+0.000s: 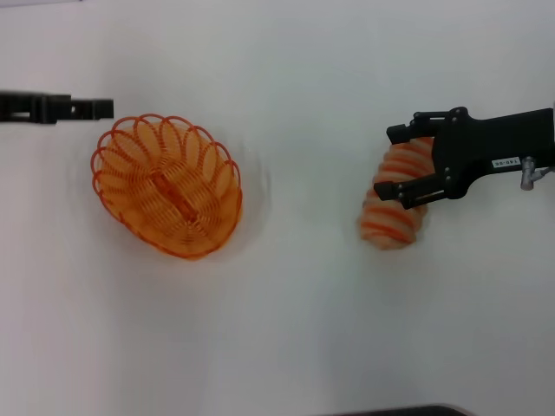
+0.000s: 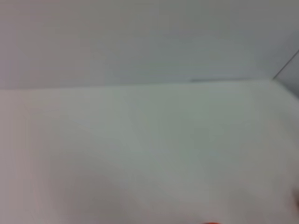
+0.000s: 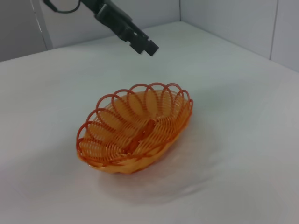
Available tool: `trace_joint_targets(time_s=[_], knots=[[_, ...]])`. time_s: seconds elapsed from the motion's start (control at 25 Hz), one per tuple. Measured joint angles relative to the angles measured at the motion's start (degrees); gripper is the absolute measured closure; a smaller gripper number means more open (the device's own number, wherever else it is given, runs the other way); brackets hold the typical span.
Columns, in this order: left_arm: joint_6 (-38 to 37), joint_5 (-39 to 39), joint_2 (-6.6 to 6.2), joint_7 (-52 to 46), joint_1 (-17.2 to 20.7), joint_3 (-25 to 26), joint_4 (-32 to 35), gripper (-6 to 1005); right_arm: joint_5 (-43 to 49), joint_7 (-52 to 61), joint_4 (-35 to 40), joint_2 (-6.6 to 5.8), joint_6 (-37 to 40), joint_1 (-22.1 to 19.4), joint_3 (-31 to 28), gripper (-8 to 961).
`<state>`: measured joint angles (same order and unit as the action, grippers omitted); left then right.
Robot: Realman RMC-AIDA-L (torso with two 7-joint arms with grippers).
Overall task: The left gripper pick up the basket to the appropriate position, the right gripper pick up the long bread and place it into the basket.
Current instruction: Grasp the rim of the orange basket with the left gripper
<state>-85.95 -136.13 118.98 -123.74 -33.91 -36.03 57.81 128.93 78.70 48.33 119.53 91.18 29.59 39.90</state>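
Observation:
The orange wire basket [image 1: 166,185] stands on the white table at the left; it also shows in the right wrist view [image 3: 135,133] and holds nothing. My left gripper [image 1: 106,108] hovers just beyond the basket's far left rim, apart from it; it also shows in the right wrist view [image 3: 149,46]. The long bread [image 1: 392,224] lies at the right, tan with orange stripes. My right gripper [image 1: 397,163] is open over the bread's far half. One finger [image 1: 408,133] is past the bread's end and the other [image 1: 406,192] crosses over its middle.
The table [image 1: 303,329] is white and bare between the basket and the bread. A dark edge [image 1: 408,411] shows at the near side. Grey walls [image 3: 224,18] stand behind the table's far corner. The left wrist view shows mostly bare table [image 2: 149,154] and grey wall.

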Motion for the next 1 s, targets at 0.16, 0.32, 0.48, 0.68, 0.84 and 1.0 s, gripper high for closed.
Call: trace_joint_targets(time_s=[0.16, 0.32, 0.48, 0.68, 0.84, 1.0], knots=[[3.3, -9.7, -0.96, -9.6, -4.6, -5.5, 0.4, 171, 0.0, 0.7, 0.0, 0.0, 0.2, 0.0, 0.0, 11], [4.3, -15.1, -0.88, -11.0, -8.4, -8.8, 0.5, 177, 0.0, 0.8, 0.0, 0.0, 0.3, 0.0, 0.0, 11], [6.9, -21.7, -0.38, -13.2, -12.0, -13.3, -0.6, 183, 0.0, 0.9, 0.0, 0.02, 0.4, -0.1, 0.0, 11], [8.1, -24.7, 0.41, -14.4, -13.8, -19.5, -2.1, 190, -0.1, 0.9, 0.0, 0.17, 0.5, -0.5, 0.0, 11], [8.3, -25.3, 0.62, -14.3, -14.3, -22.7, -3.6, 196, -0.1, 0.9, 0.0, 0.18, 0.5, -0.7, -0.2, 11], [8.5, -25.7, 0.89, -14.2, -14.7, -24.8, -5.5, 202, -0.1, 0.9, 0.0, 0.18, 0.4, -0.7, -0.1, 11]])
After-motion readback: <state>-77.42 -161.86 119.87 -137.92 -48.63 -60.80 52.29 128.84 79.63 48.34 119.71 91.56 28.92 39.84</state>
